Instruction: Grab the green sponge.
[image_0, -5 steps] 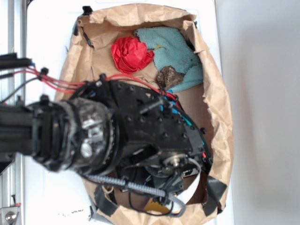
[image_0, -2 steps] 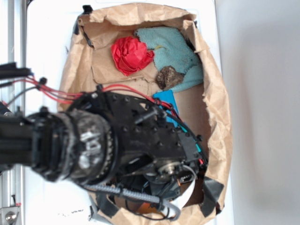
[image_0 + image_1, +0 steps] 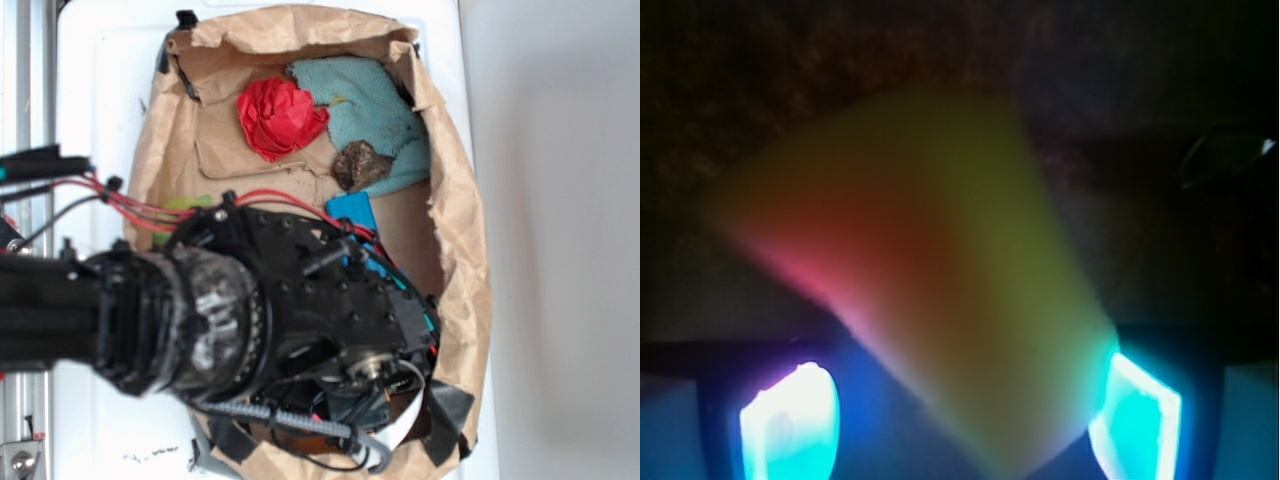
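Yellow foam fills the wrist view: the green sponge (image 3: 930,290) lies between the gripper (image 3: 960,415)'s 2 glowing fingers (image 3: 790,425), jaws wide and not clamped. In the exterior view the arm hides it, with a blue block (image 3: 352,212) beside it and a crumpled red paper ball farther up inside the paper bag (image 3: 465,215).

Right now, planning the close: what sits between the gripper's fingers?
In the wrist view, the green sponge lies between the two glowing fingers of the gripper; nothing else shows there.

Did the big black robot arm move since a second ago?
Yes. The arm slid down the picture, uncovering more of the blue block against the still paper bag.
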`<state>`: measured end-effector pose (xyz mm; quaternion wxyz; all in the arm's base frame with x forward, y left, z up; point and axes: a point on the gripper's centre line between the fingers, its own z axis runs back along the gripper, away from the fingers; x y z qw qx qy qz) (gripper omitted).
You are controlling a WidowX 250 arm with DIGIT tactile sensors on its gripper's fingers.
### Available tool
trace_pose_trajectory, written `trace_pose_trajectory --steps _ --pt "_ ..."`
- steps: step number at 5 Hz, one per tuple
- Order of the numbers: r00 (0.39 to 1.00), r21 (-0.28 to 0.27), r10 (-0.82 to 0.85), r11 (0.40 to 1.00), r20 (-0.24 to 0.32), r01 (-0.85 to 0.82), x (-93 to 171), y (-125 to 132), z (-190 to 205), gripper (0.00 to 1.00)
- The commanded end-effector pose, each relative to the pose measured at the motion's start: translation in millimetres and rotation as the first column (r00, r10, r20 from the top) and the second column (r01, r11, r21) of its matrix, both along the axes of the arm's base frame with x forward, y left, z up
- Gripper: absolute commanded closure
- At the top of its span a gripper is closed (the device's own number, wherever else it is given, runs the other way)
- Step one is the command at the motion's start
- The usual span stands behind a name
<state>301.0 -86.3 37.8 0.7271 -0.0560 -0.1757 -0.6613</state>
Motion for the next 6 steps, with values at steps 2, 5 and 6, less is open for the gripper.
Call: trace_pose_trajectory --steps 2,5,6 --pt "0.999 -0.001 -0.016 1.000 0.036 0.016 -1.7 -7.7 7.5 1.00" --pt "0.989 0.054 0.145 0.988 0.027 -0.146 6.3 17.1 14.3 1.00" --pt "0.926 0.090 0.376 0.922 0.014 -0.376 15.7 54.2 24.2 1.00"
